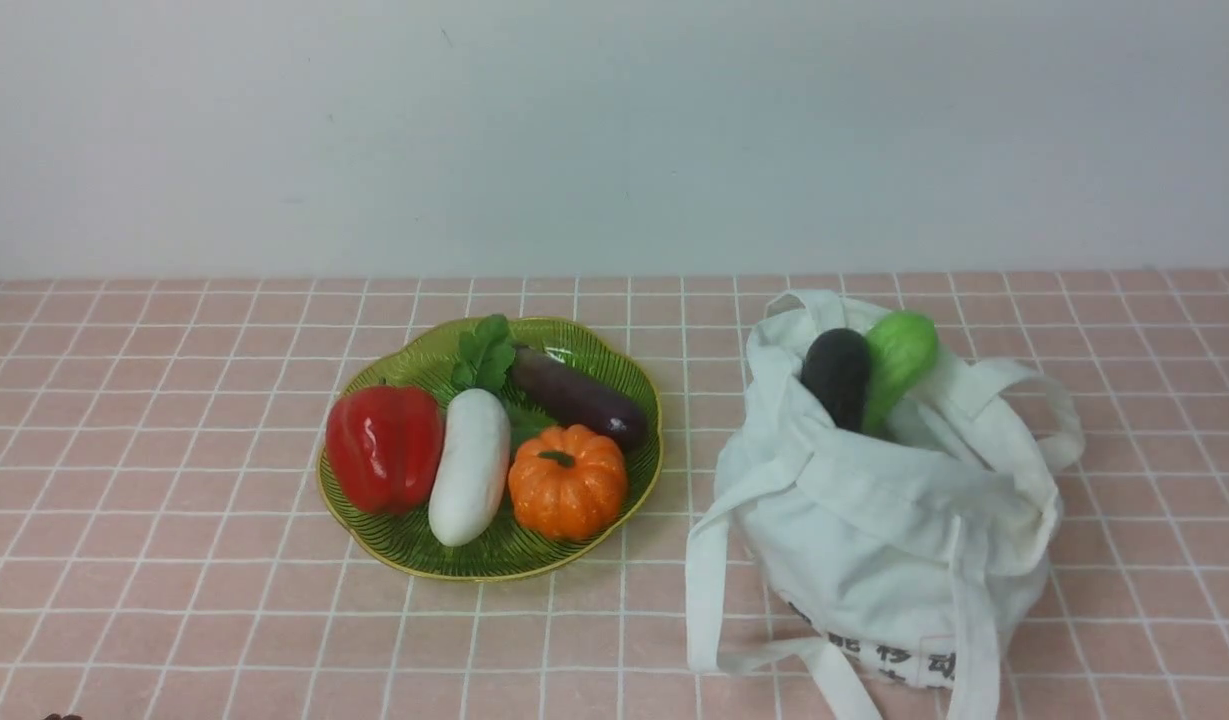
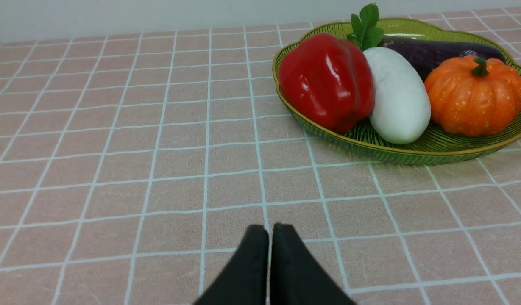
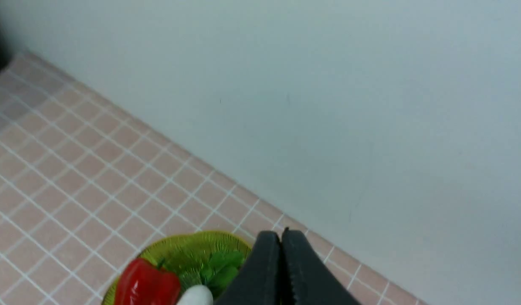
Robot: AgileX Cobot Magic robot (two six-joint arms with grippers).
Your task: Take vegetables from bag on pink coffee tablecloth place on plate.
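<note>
Both hands are pressed together, holding nothing: the left hand (image 2: 270,232) low over the pink coffee tablecloth (image 1: 174,560), the right hand (image 3: 281,235) facing the wall; a dark eggplant (image 1: 837,377) and a green vegetable (image 1: 899,355) poke from the bag (image 1: 894,540); the plate (image 1: 514,562) looks crowded, so another piece may nudge the red pepper (image 1: 384,447) over its rim; the soft bag may drag along.

The front camera looks forward and slightly down across the table (image 1: 174,620) to the wall (image 1: 614,130), taking in plate (image 1: 494,570) and bag (image 1: 874,520) from mid range. The left wrist camera sits low, near the plate. The right wrist camera, higher, faces mostly wall. All three share the plate.
</note>
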